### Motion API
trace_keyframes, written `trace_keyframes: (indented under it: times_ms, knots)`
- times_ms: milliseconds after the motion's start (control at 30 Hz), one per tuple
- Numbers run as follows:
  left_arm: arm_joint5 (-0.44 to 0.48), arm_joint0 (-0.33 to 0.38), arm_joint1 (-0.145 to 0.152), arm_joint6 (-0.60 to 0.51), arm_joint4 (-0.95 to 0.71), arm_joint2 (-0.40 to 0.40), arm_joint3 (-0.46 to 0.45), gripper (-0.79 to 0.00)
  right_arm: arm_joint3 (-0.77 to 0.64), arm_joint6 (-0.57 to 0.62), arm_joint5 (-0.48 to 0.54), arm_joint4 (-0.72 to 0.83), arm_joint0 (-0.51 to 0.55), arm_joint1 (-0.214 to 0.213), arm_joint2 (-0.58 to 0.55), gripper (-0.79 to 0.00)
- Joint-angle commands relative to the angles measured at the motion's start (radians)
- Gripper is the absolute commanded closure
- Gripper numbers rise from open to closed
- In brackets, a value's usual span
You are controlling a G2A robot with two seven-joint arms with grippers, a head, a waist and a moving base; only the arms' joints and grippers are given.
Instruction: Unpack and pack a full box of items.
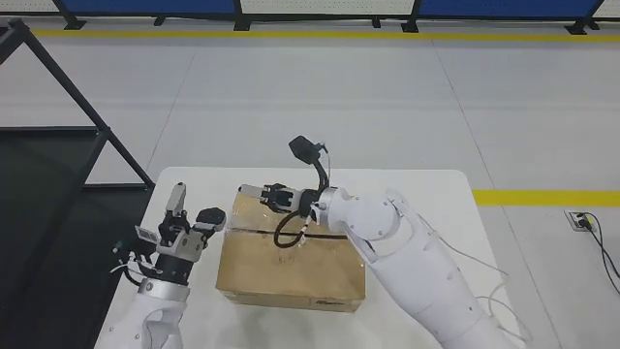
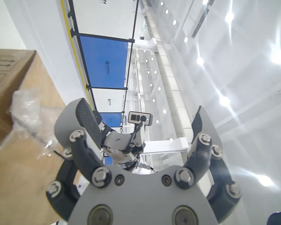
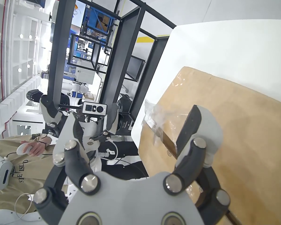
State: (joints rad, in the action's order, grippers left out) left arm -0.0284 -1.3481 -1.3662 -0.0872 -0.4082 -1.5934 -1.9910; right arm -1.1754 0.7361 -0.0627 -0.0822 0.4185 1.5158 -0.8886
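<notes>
from above, the layout is plain: one box (image 1: 291,267) sits mid-table (image 1: 426,194), cardboard, its top flaps shut, with an arm on each side of it. the left gripper (image 1: 194,206) stands just beside the box's left wall, apart from it and tilted up and away. the right gripper (image 1: 266,194) hangs over the box's far left corner. the left wrist view adds what the overhead one leaves vague: the left gripper (image 2: 141,108) is spread wide with nothing between its fingers (image 2: 84,115), which aim out at the hall rather than down at the table. the box (image 2: 16,155) rises close at its side, printed marks on one wall, and a crumpled flap of clear tape (image 2: 25,108) sticks out from its upper edge. the right wrist view brings the box top (image 3: 236,129) in close — bare brown card, with the same tape (image 3: 154,113) bunched at the rim. the right gripper (image 3: 133,115) is also parted and empty. one finger (image 3: 196,127) is over the box top just beside the tape, and whether it touches the card i cannot tell; the other is out past the box's edge. the table (image 3: 224,47) lies white beyond the box. counted — one box, one table, one loose flap of tape, two grippers.
</notes>
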Motion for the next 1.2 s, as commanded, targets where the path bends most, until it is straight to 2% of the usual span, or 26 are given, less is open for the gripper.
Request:
trace_keyframes:
  times_ms: [0,167,400,433,467,500,567,667,733,833,1033,1100,1167]
  knots:
    - [0.036,-0.017,-0.002,0.034,-0.027,-0.026,-0.028,-0.785,0.022,0.050,-0.015,0.010,-0.031,0.007,0.016,-0.785]
    - [0.094,-0.078,-0.001,0.093,0.010,-0.086,-0.065,-0.785,0.091,0.159,-0.053,0.008,-0.121,0.029,0.074,-0.785]
    - [0.127,-0.131,-0.001,0.076,-0.007,-0.106,-0.058,-0.785,0.180,0.234,-0.061,-0.042,-0.243,0.069,0.165,-0.785]
    - [0.131,-0.133,-0.001,0.073,-0.016,-0.106,-0.058,-0.785,0.193,0.236,-0.065,-0.049,-0.258,0.076,0.177,-0.751]
    - [0.135,-0.133,-0.001,0.071,-0.022,-0.107,-0.057,-0.785,0.208,0.239,-0.071,-0.057,-0.274,0.083,0.189,-0.493]
    - [0.140,-0.133,-0.001,0.067,-0.026,-0.107,-0.058,-0.785,0.224,0.245,-0.078,-0.064,-0.289,0.090,0.202,-0.357]
    - [0.148,-0.135,-0.001,0.056,-0.033,-0.108,-0.060,-0.785,0.259,0.248,-0.087,-0.077,-0.315,0.104,0.224,-0.246]
    - [0.154,-0.140,0.000,0.047,-0.038,-0.115,-0.065,-0.785,0.310,0.244,-0.095,-0.087,-0.346,0.124,0.250,-0.185]
    - [0.157,-0.145,0.000,0.042,-0.045,-0.122,-0.067,-0.785,0.343,0.247,-0.096,-0.086,-0.363,0.137,0.261,-0.105]
    - [0.160,-0.151,0.001,0.033,-0.054,-0.131,-0.068,-0.785,0.387,0.253,-0.105,-0.091,-0.385,0.153,0.276,-0.126]
    - [0.166,-0.160,0.001,0.026,-0.060,-0.137,-0.072,-0.785,0.462,0.271,-0.113,-0.090,-0.413,0.179,0.290,-0.108]
    - [0.167,-0.161,0.001,0.022,-0.062,-0.137,-0.074,-0.785,0.487,0.273,-0.122,-0.085,-0.420,0.186,0.289,-0.077]
    - [0.167,-0.162,0.001,0.019,-0.062,-0.138,-0.074,-0.785,0.508,0.276,-0.138,-0.087,-0.427,0.194,0.292,-0.111]
